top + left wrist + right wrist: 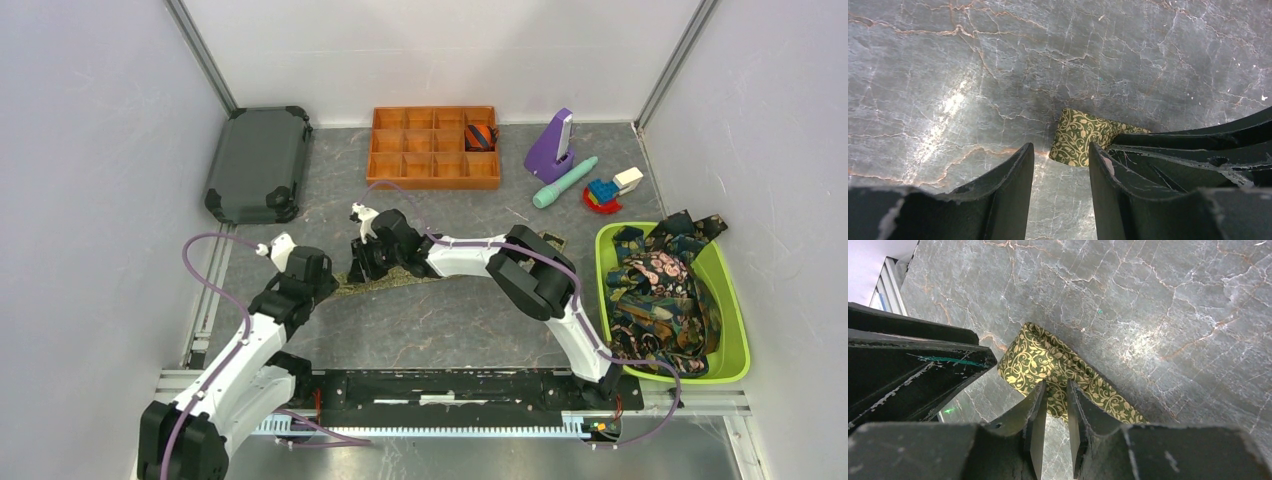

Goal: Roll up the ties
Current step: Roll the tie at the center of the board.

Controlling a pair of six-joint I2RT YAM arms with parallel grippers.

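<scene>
An olive-green tie (395,283) with a fine cream vine pattern lies across the table's middle. Its blunt end shows in the left wrist view (1078,137) and the right wrist view (1033,357). My right gripper (362,268) (1055,385) has its jaws almost together on the tie just behind that end. My left gripper (318,288) (1060,150) is open and empty, just short of the tie's end and not touching it. Several dark paisley and floral ties (660,290) are piled in a green bin (735,330). A rolled orange-navy striped tie (481,135) sits in an orange organiser (400,165).
A dark hard case (258,165) lies at the back left. A purple wedge-shaped object (550,145), a teal plastic stick (565,182) and toy blocks (610,190) sit at the back right. The right gripper's fingers (1198,145) are close beside my left gripper.
</scene>
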